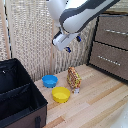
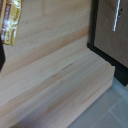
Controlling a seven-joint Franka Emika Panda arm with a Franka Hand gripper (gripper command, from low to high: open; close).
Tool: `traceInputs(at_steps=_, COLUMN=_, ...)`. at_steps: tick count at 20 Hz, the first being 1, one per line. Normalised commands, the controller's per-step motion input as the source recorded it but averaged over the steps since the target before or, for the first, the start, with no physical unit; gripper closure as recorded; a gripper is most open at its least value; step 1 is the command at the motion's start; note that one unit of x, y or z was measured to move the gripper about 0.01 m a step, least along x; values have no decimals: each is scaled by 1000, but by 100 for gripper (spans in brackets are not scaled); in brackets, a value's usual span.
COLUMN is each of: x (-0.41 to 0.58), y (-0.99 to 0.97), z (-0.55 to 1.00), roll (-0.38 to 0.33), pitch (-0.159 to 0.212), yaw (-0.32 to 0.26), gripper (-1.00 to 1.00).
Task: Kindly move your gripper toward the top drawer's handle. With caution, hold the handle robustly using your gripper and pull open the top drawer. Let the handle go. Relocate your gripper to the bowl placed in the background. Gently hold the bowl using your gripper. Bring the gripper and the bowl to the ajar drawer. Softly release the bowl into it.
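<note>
While the gripper [image 1: 72, 44] hangs high above the wooden table top [image 1: 95, 100], fingers holding nothing and wide open, the top drawer [image 1: 112, 30] at the exterior view's right looks shut, and its thin handle [image 1: 116, 32], probably stiff and slippery, should be gripped mid-bar.

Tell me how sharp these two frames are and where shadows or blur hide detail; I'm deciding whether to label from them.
Exterior view: soft overall, evenly lit; the gripper and arm are soft, but the finger gap is readable; the blue bowl and yellow bowl are distinct. Wrist view: blurrier; the handle is a pale streak; dark shadow lies under the drawer unit.
</note>
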Motion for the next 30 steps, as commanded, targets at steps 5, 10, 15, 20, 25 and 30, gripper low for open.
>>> traceInputs(at_steps=5, x=-72, y=-135, z=52, roll=-342, pitch=-3, yaw=127, gripper=-100)
traceInputs(at_steps=10, x=-127, y=-414, z=102, roll=-268, pitch=-34, yaw=109, gripper=-100)
traceInputs(at_steps=15, x=-135, y=-554, z=162, roll=-224, pitch=-42, yaw=85, gripper=-100)
traceInputs(at_steps=20, x=-35, y=-648, z=61, roll=-162, pitch=-27, yaw=99, gripper=-100)
traceInputs(at_steps=25, x=0, y=-722, z=24, roll=-127, pitch=-25, yaw=94, gripper=-100)
traceInputs(at_steps=30, x=-29, y=-771, z=118, roll=-150, pitch=-34, yaw=50, gripper=-100)
